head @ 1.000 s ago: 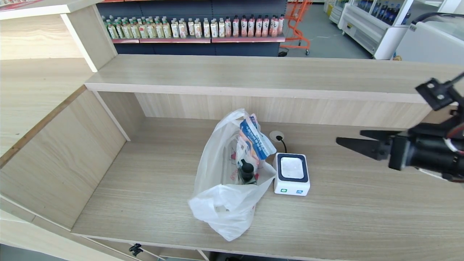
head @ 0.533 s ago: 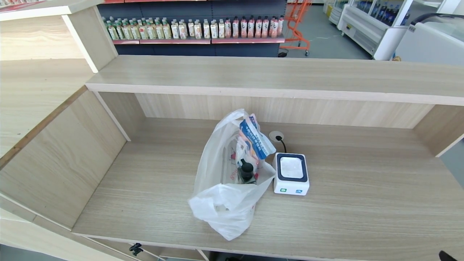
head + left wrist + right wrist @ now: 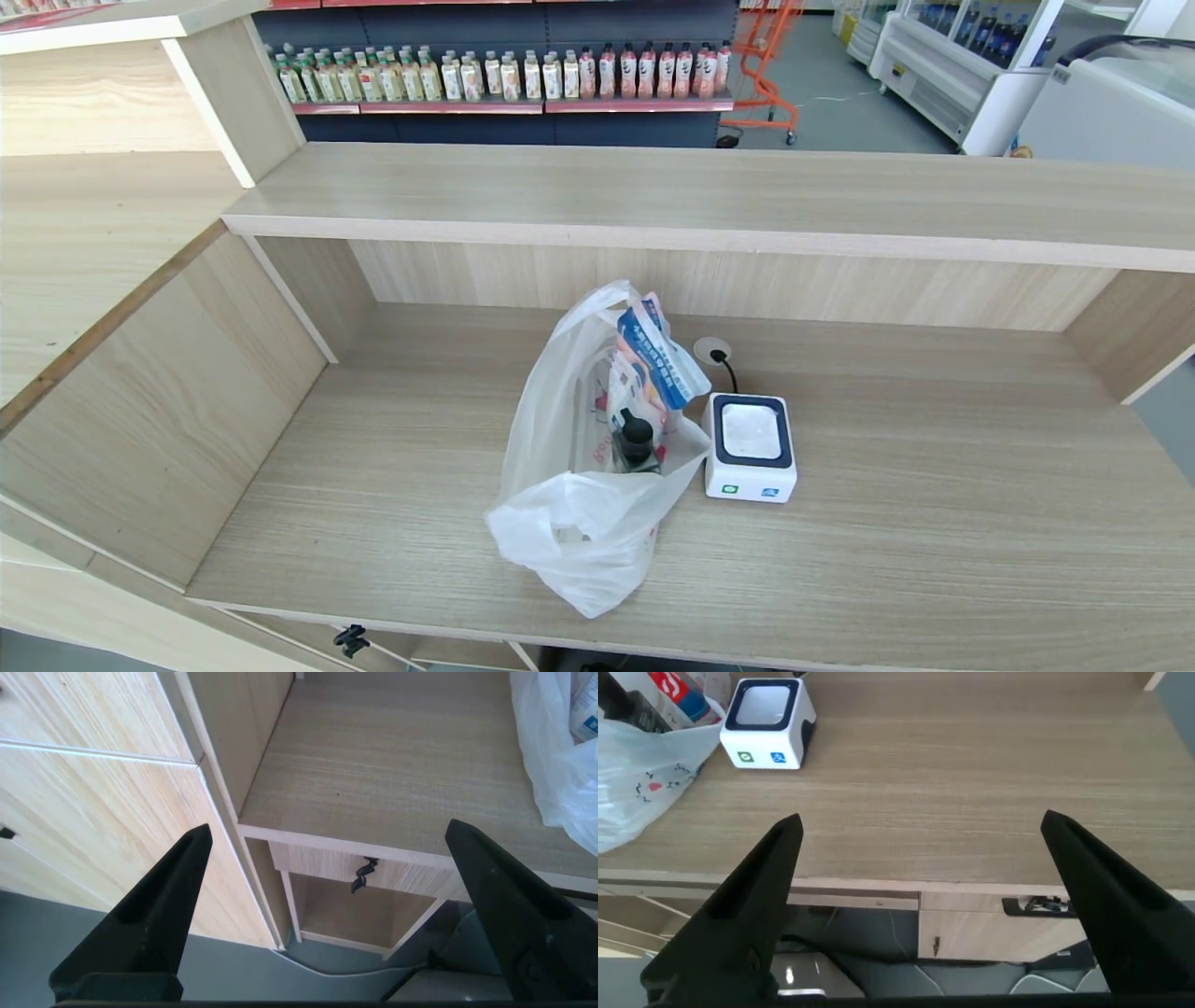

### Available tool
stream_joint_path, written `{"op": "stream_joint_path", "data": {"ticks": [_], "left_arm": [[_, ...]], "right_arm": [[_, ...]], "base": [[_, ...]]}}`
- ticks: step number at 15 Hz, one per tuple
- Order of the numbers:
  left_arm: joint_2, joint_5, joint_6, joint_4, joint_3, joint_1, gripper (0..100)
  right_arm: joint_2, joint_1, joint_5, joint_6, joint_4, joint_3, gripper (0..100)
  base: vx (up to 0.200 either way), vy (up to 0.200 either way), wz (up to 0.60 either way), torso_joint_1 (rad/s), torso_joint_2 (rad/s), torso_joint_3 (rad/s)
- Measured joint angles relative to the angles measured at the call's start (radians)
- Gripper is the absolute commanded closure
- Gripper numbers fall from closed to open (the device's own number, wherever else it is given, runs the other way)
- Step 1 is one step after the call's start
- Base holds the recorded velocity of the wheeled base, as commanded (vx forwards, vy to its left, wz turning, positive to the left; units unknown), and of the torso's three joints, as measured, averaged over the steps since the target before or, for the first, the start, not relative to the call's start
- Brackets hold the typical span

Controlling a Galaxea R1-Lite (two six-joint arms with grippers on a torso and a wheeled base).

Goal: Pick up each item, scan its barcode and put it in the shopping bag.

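The left gripper (image 3: 327, 829) had two matte black fingers (image 3: 140, 924) — flat-sided wedges, broad at the root and narrowing to blunt, slightly squared tips. Their faces were smooth and plain, with a dull grey sheen where light caught the upper edges, and a thin black bar (image 3: 280, 1004) joined their roots. The right gripper (image 3: 923, 819) was of the same make: its fingers (image 3: 1106, 905) were long black triangular blades, thick toward the wrist and slim at the ends — the inner faces steeper, the outer ones sloping away.
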Motion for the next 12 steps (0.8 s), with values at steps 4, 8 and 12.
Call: {"op": "stream_joint_path", "data": {"ticks": [4,8,12], "left_arm": [[0.000,0.000,0.000,0.000,0.000,0.000,0],[0.000,0.000,0.001,0.000,0.000,0.000,0],[0.000,0.000,0.007,0.000,0.000,0.000,0]], "right_arm": [[-0.014,0.000,-0.001,0.015,0.000,0.001,100],[-0.016,0.000,-0.002,0.020,0.000,0.001,100],[-0.016,0.000,-0.002,0.020,0.000,0.001,100]], "base": [[0.000,0.000,0.00,0.000,0.00,0.000],[0.000,0.000,0.00,0.000,0.00,0.000],[0.000,-0.150,0.00,0.004,0.00,0.003]]}}
